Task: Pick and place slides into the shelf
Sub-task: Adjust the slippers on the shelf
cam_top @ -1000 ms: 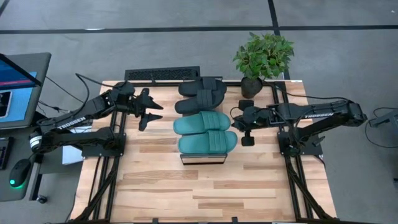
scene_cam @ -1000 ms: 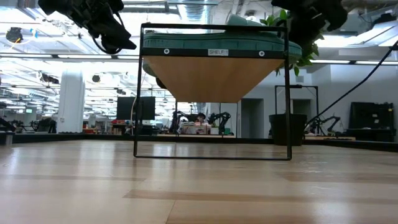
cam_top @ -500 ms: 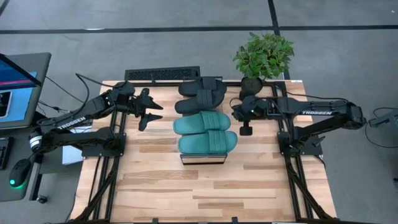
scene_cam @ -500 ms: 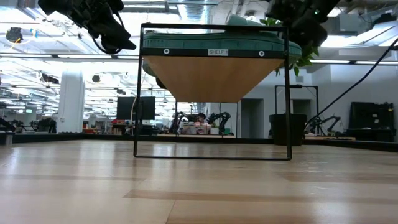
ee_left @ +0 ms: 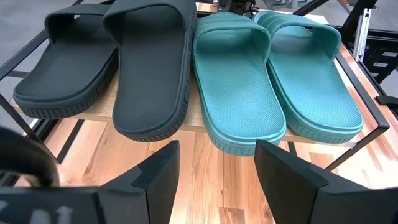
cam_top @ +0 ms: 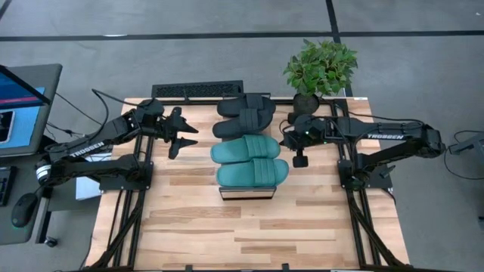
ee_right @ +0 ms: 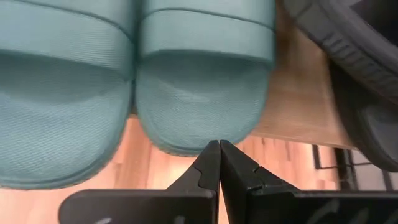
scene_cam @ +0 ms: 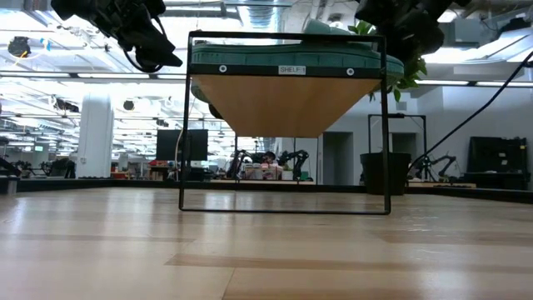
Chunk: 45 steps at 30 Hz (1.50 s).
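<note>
While all four slides are already lying side by side on the shelf, the right gripper, jaws pressed together, is hanging just beside the teal-green slides, nearer than the spread, empty left gripper.

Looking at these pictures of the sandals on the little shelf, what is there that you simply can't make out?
- Low view: the two black rubber slide sandals are hidden behind the light-wood shelf board; only an edge of the teal-green rubber slide sandals shows.
- High view: the shelf is almost wholly covered by the slides.
- Low view: both arms are cut off by the top edge.
- Right wrist view: the shut right pincer faces the teal toes; contact unclear.
</note>
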Each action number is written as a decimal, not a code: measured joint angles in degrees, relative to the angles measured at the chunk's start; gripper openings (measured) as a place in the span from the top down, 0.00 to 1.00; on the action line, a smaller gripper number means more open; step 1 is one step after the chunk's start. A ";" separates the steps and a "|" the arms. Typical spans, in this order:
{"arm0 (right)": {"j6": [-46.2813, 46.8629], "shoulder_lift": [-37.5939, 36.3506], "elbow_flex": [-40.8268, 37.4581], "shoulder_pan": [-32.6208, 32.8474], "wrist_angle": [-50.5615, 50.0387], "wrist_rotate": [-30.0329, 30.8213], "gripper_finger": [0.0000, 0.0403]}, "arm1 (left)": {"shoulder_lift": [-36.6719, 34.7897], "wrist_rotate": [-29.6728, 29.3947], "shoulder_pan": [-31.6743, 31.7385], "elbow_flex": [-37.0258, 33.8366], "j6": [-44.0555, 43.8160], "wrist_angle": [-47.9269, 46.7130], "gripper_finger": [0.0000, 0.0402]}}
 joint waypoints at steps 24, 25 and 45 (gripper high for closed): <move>-1.34 0.02 0.00 -0.72 0.20 1.18 1.00 | -0.01 -0.01 0.02 0.02 0.02 0.01 0.52; -1.56 0.02 0.00 -0.80 0.48 1.18 1.00 | 0.01 -0.01 0.02 0.02 0.02 0.00 0.52; -4.04 6.16 0.09 -1.17 1.62 0.10 1.00 | -0.01 -0.64 0.00 0.04 0.00 0.02 0.52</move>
